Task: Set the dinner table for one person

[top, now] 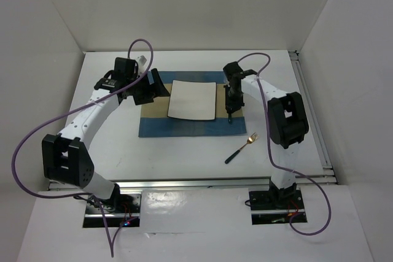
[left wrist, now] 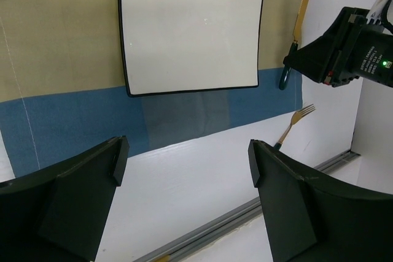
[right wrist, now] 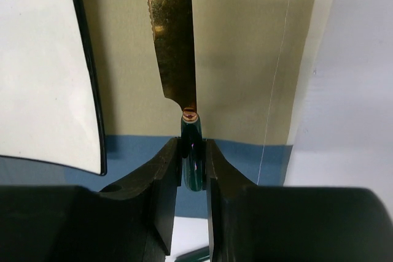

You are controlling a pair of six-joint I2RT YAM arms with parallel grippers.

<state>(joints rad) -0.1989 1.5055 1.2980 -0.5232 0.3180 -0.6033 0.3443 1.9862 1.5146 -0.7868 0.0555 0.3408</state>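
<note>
Right gripper [right wrist: 191, 151] grips the knife [right wrist: 172, 35] beside the plate [top: 192, 99].
Left gripper [left wrist: 187, 148] gapes wide over the mat's [top: 184, 126] left edge.

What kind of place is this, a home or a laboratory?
Probably a laboratory test cell: plain white walls box in the table, and two robot arms are bolted at its edge.

placemat [top: 153, 126] mid dinner table [top: 184, 157] | plate [top: 192, 99] on placemat, toward its far edge | knife [right wrist: 172, 35] just right of plate, over placemat, blade toward far side | fork [top: 241, 148] on bare table, before placemat's right corner, apart from it
</note>
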